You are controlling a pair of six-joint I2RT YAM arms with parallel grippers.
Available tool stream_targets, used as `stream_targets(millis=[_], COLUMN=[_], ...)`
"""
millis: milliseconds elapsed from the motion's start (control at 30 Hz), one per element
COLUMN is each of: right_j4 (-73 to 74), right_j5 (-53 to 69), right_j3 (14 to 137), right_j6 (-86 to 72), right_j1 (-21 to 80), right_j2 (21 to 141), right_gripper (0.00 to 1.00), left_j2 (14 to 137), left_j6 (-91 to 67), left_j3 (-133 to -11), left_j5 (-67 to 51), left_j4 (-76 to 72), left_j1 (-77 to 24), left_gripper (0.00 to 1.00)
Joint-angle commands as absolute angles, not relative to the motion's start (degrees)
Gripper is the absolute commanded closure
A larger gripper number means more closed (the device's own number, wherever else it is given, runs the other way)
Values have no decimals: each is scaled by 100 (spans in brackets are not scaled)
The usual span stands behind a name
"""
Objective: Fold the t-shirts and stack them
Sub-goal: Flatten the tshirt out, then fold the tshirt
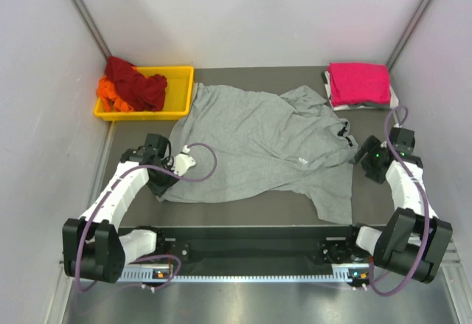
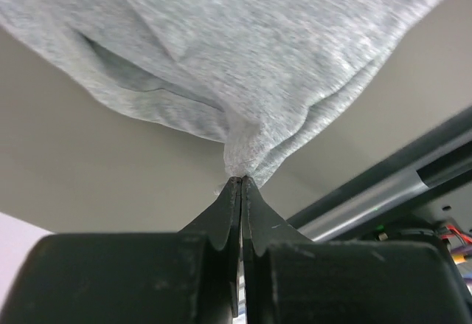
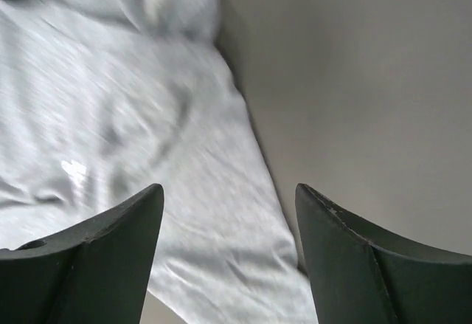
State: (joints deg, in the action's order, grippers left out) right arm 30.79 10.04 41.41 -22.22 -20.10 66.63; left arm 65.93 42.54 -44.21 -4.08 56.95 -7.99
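the grey t-shirt (image 1: 258, 143) lies spread out but rumpled across the middle of the dark table (image 1: 243, 209), with its dark collar on the side toward your right arm. a small white mark sits on its chest. it is too small to read from above and blurred in the right wrist view.

your left gripper (image 2: 241, 182) is pinched tight on a bunched fold at the shirt's near corner on your left arm's side, and the cloth fans out from the closed tips. your right gripper (image 3: 228, 187) hovers over the shirt's edge near the collar, with its claw spread wide and nothing between the fingers.

beyond the shirt's far corner on the collar side, the pink t-shirt (image 1: 359, 83) sits folded on top of another folded garment with white and dark edges. beyond the opposite far corner stands the yellow tray (image 1: 181, 91), just beside the shirt's edge. in it the dark red t-shirt (image 1: 133, 80) is heaped next to the orange t-shirt (image 1: 110, 94). no other writing or brand can be read anywhere.
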Motion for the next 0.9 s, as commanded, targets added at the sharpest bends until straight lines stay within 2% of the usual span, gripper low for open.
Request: stream_targets(millis=[0,133,367,433,500,533,567,867], right_j4=[3814,4236,3710,3604,3577,3612,3699,4297], right_j5=[705,580,562,615,966,1036,1020,1266], right_j3=[3867,4219,3569,3437,3428,3445,3463,3989], right_j6=[-2416,-2505,-2900,-2901,-2778,-2664,-2637,-2856], right_j1=[-1777,-1135,-1116,-1116,-1116,-1116,-1116,-1169], right_j2=[6644,7180,7479,7628,7812,7805,7744,5759], right_gripper=[27,27,31,46,72,94,100,100], left_j2=[6618,6504,6372,6372,6372,6389,6390,6056], left_j6=[4043,4096,4104,4096,4104,4122,4131,4026], left_j3=[-4596,-4755,-4773,-4790,-4799,-4816,-4851,-5132], left_j5=[-272,-282,-97,-79,-53,-61,-53,-211], left_j4=[5344,5440,5502,5511,5528,5554,5642,6362], left_j1=[-809,-809,-879,-914,-923,-932,-932,-932], left_gripper=[100,100,100,100,100,100,100,100])
